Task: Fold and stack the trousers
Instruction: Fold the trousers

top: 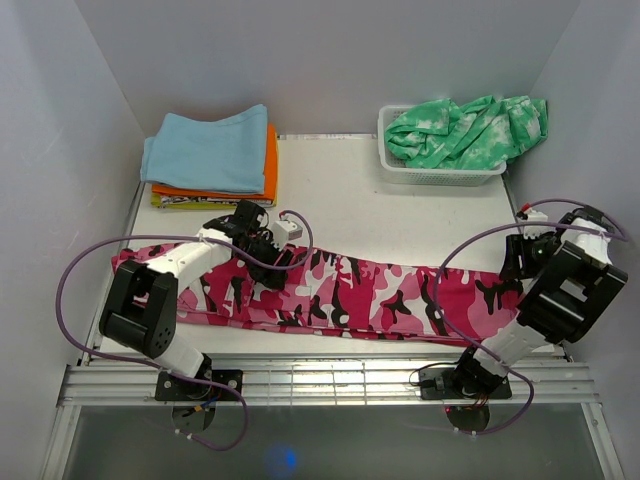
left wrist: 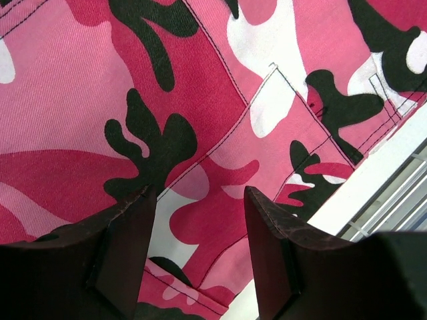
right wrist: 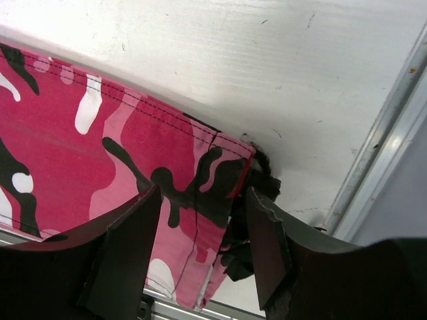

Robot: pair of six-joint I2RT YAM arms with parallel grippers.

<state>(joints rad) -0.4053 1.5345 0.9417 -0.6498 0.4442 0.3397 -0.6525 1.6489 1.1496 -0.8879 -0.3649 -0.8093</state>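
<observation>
Because the trousers [top: 370,295] lie stretched flat along the near edge of the desk [top: 400,215], reaching almost from its left edge to its right, each arm takes its own half. The left claw [left wrist: 200,200] hangs wide over the cloth left of its middle, holding nothing. The right claw [right wrist: 203,197] stands apart astride the hem corner [right wrist: 227,160] by the right edge, seemingly to lift it for a fold. Only the right wrist view shows a dark cord [right wrist: 257,175] at that corner; only the left wrist shows the pocket seam [left wrist: 280,87]. Farther back, seen only from above, folded clothes [top: 210,155] fill the far left corner, likely the stacking place, and a basket [top: 440,178] holds a green tie-dye garment [top: 465,130].
</observation>
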